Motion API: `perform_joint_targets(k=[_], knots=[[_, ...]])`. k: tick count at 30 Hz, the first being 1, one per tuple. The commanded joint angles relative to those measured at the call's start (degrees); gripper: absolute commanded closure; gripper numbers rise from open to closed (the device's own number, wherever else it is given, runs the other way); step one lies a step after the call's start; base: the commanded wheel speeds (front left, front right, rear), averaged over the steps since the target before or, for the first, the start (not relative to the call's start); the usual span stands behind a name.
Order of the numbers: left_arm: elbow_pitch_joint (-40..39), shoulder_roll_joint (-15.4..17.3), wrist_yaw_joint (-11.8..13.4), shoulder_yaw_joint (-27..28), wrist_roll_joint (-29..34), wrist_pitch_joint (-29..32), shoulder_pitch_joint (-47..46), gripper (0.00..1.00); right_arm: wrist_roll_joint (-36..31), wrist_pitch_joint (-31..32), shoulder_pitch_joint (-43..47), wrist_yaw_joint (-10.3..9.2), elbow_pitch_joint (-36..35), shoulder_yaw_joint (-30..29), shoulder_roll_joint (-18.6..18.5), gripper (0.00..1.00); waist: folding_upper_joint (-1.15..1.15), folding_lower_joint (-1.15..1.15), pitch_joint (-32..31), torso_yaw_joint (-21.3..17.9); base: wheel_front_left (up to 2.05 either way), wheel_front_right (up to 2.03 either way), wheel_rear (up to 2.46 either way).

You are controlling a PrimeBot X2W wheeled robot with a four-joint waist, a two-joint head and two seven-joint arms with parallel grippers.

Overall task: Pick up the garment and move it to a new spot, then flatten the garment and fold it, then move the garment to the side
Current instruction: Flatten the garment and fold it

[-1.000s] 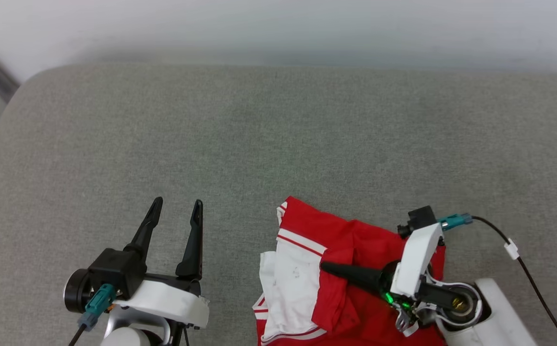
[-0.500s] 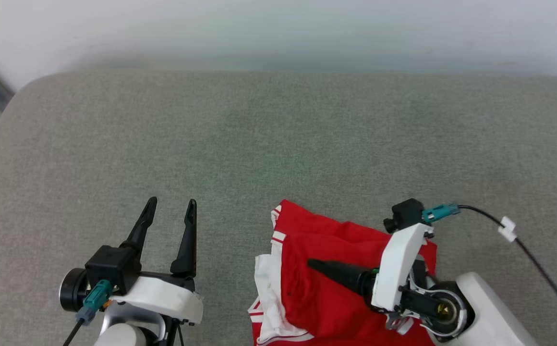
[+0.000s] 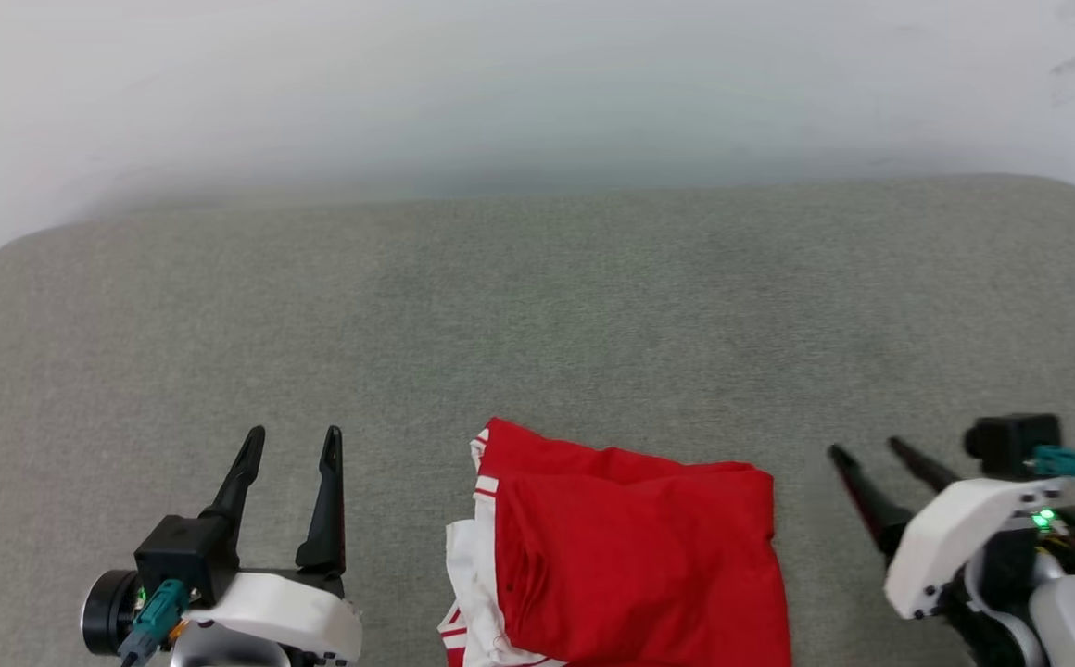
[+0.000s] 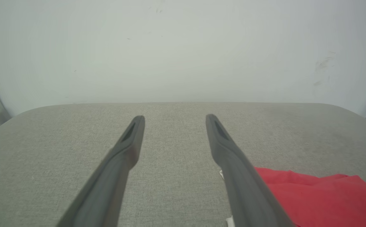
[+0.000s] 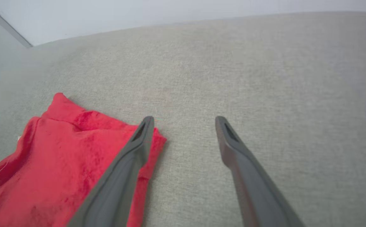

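At the near edge of the grey fabric worktop, the folded red garment is lying flat, white trim showing on its left, while the left pincer and right pincer are flanking it without touching it — both with fingers apart, gripping nothing.

We see bright, even, soft light with no glare, so the grey cushion carries only thin, faint shadows along the edge of the red shirt. In the head view the far wall is hazy and smeared, but the cushion's far edge stands out clearly against it. In both wrist views the dark fingers close to the lens look soft and unfocused, and the cushion's far edge bows from the wide lens.
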Motion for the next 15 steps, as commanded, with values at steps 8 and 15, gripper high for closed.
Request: perform_joint_targets(k=[8, 15], knots=[[-0.3, 0.8, 1.6, 0.9, -0.6, 0.4, 3.1, 0.0, -11.7, -13.6, 5.8, -0.02, -8.2, -10.3, 4.2, 0.0, 0.0, 0.0, -3.3, -2.7, 0.0, 0.0, 0.0], [0.0, 1.3, 2.6, 1.1, -0.3, 0.1, 6.2, 0.0, -15.8, -18.3, 11.6, -0.01, -15.5, -11.5, 7.8, 0.0, 0.0, 0.0, -5.9, -2.8, 0.0, 0.0, 0.0]])
